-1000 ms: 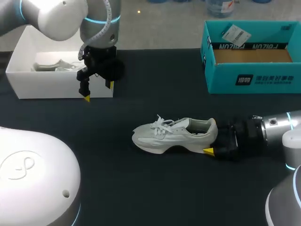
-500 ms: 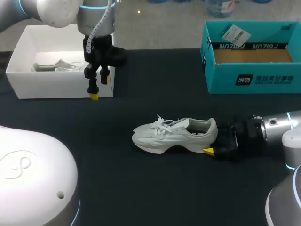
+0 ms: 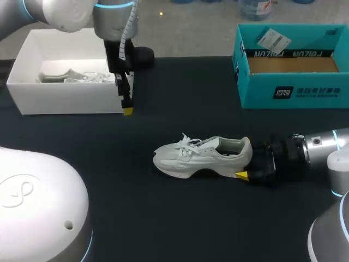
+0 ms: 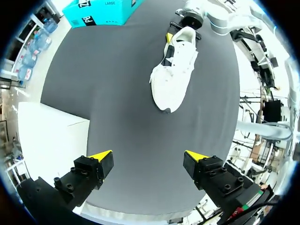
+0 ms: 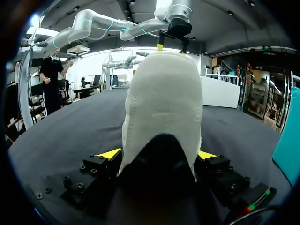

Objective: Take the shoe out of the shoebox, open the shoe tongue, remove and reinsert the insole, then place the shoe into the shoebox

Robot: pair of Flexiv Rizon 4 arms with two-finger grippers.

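Dark desk (image 3: 163,218), shoe (image 3: 199,155) upright mid-desk. Right claw (image 5: 157,154) looks clamped on its heel (image 3: 245,150), though the grip's partly hidden. Left claw (image 4: 147,157) hangs open by the white box (image 3: 65,101). I'd bring it over, pinch just the tongue (image 3: 207,144), lift gently.

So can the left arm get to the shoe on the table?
Probably yes. The left gripper is open, and only bare table lies between it and the shoe. The right gripper grips it from behind, so the front looks free to reach.
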